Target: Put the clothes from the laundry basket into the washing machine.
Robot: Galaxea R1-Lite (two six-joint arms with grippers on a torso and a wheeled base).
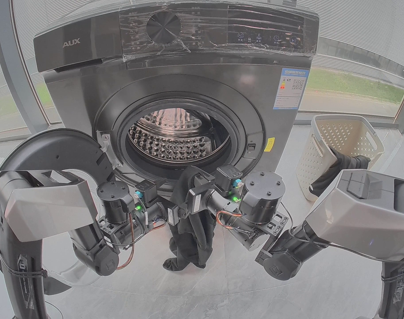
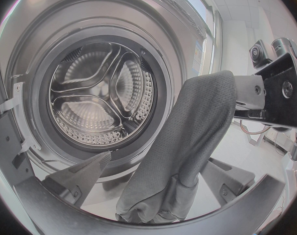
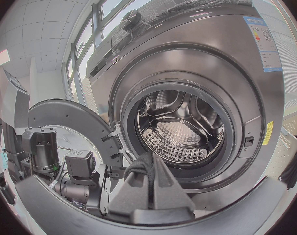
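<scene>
The right gripper (image 3: 151, 167) is clamped on a dark garment (image 1: 191, 240) that hangs before the lower rim of the washing machine's (image 1: 255, 94) open porthole. The left gripper (image 2: 156, 159) stands spread wide beside it. The drum (image 1: 175, 134) looks empty and another dark garment (image 1: 344, 165) drapes over the laundry basket's (image 1: 344, 125) rim, so most of the loading appears left. A blue-edged label (image 1: 290, 88) and a yellow sticker (image 1: 269, 144) mark the front.

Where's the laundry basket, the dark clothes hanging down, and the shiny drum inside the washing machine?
laundry basket (image 1: 310, 165): head view, on its side wall with holes.
dark clothes (image 1: 194, 240): head view, on the hanging lower part.
drum (image 1: 175, 140): head view, on its dimpled metal inside.
</scene>
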